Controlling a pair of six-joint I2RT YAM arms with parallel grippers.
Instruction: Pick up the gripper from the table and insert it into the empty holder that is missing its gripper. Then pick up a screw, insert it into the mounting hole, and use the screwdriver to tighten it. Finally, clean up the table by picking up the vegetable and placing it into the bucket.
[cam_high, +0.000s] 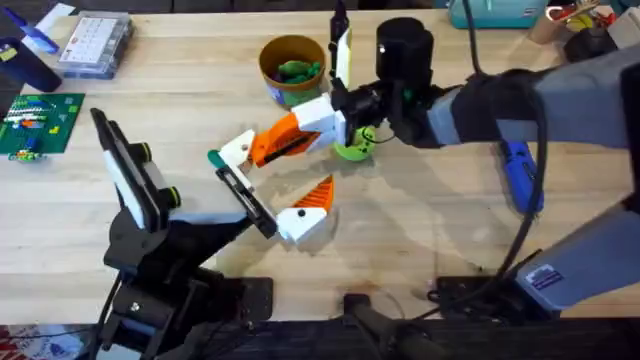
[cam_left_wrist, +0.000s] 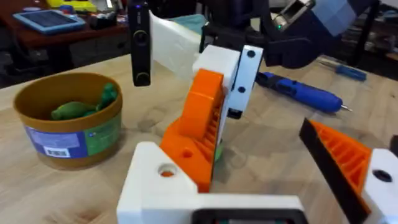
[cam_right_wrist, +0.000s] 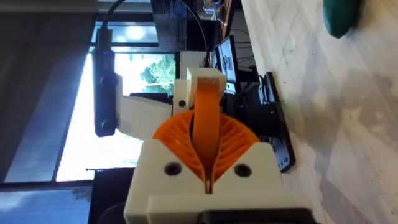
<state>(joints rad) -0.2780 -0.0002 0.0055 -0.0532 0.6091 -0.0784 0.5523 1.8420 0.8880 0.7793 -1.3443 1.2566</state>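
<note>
You had the right arm's gripper (cam_high: 335, 120) reached across to mid-desk, its jaws clenched on the short orange ribbed gripper finger. That piece hung tilted above the light wooden desk (cam_high: 430, 210), one end in the jaws, the other at the left gripper's empty white holder.

The left arm's gripper (cam_high: 285, 215) sat at about 7 o'clock from the piece; its jaws were open.

The small lime-green round dish with screws lay on the desk, touching or just beside the held piece at its 3 o'clock end. The small round mustard-yellow bucket (cam_high: 270, 55) stood at 12 o'clock of it. The slim bright-blue screwdriver (cam_high: 522, 175) lay well apart at 3 o'clock.
</note>
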